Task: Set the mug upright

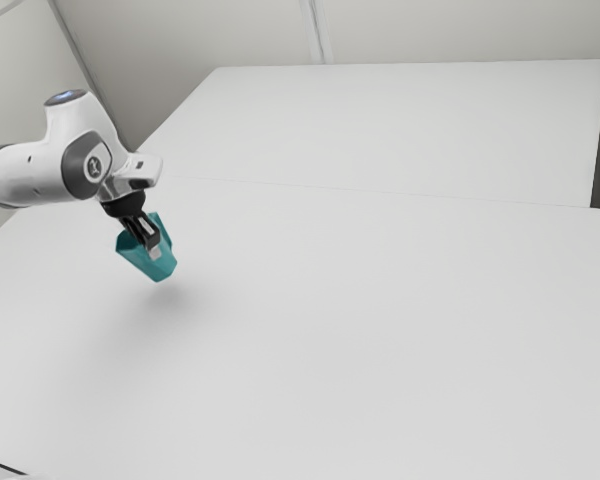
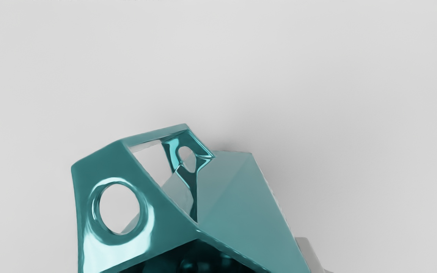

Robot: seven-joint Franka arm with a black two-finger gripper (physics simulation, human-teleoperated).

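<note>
In the exterior view my gripper (image 1: pixel 152 248) reaches down at the teal mug (image 1: pixel 160 267), shut on its wall, with one fingertip against the outside. The mug hangs tilted above the table, its shadow soft and apart from it. In the wrist view the faceted mug (image 2: pixel 233 193) shows its angular handle with round holes, and part of its dark opening. A grey fingertip (image 2: pixel 308 252) lies along the mug's outer side; the other finger is hidden by the mug.
The white table (image 1: pixel 380 320) stretches from under the arm toward the exterior view's right. Pale walls (image 1: pixel 430 30) stand behind it. A dark cable (image 1: pixel 2 466) lies in the exterior view's lower left corner.
</note>
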